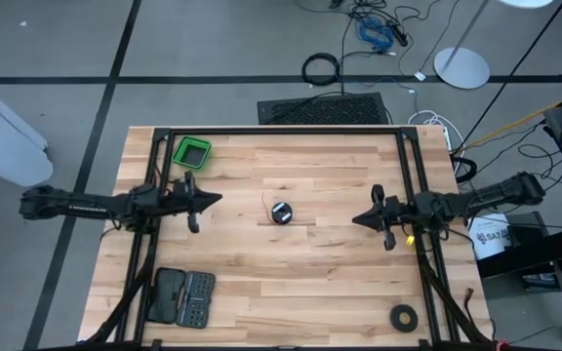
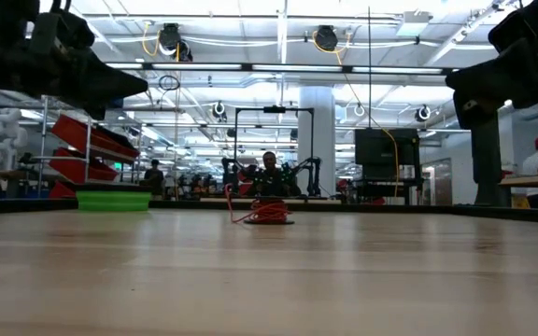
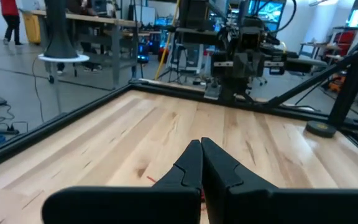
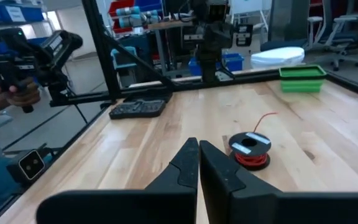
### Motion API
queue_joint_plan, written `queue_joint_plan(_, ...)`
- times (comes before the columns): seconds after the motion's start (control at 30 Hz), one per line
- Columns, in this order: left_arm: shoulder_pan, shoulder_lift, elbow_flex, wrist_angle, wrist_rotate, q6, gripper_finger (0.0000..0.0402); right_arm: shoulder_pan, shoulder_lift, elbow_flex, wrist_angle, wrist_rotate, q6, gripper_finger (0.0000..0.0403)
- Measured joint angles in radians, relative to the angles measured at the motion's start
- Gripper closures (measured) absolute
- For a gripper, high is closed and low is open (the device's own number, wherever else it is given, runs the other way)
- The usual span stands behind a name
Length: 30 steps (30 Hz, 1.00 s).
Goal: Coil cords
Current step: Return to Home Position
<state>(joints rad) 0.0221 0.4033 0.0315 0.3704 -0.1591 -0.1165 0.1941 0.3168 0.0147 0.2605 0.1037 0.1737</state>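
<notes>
On the left side of the worktop (image 1: 340,283) the left gripper (image 1: 213,199) is held above the wood, pointed towards the centre. In the left wrist view its fingers (image 3: 188,165) are seen pressed together with nothing between them. A green bin (image 1: 191,151) is set just beside that gripper, towards the worktop's top-left corner in the high view, and a dark tool case (image 1: 183,296) is laid well apart from it, near the bottom-left corner. In the middle of the worktop, between the two grippers and touched by neither, the cord (image 1: 281,213) is found as a small round coil. Its red turns are shown beneath a dark top, and a short red tail is lifted off to one side. On the right side the right gripper (image 1: 357,219) is held above the wood, turned towards the coil. Its fingers (image 4: 184,163) are likewise seen closed tip to tip and empty. A flat black tape ring (image 1: 404,316) is placed near the bottom-right corner, well apart from everything else.
</notes>
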Motion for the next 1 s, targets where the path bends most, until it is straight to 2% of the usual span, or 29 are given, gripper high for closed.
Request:
queue_joint_plan(0.27,-0.018,-0.147,0.000,-0.109,-0.017,0.026,0.0401,-0.036,0.000,0.000,-0.002,-0.007,-0.016,0.0403)
queue_joint_plan(0.43,-0.018,-0.262,0.000,-0.271,-0.030,0.025,0.0401,-0.063,0.000,0.000,-0.023,-0.001,-0.028,0.0403)
queue_joint_plan(0.63,-0.018,-0.403,0.000,-0.385,-0.032,0.026,0.0401,-0.071,-0.028,0.000,-0.047,0.029,-0.038,0.0403)
queue_joint_plan(0.73,-0.018,-0.403,0.003,-0.396,-0.034,0.026,0.0401,-0.071,-0.062,0.000,-0.073,0.059,-0.043,0.0403)
queue_joint_plan(1.0,-0.018,-0.403,0.003,-0.398,-0.031,0.056,0.0401,-0.070,-0.116,0.000,-0.115,0.057,-0.045,0.0403)
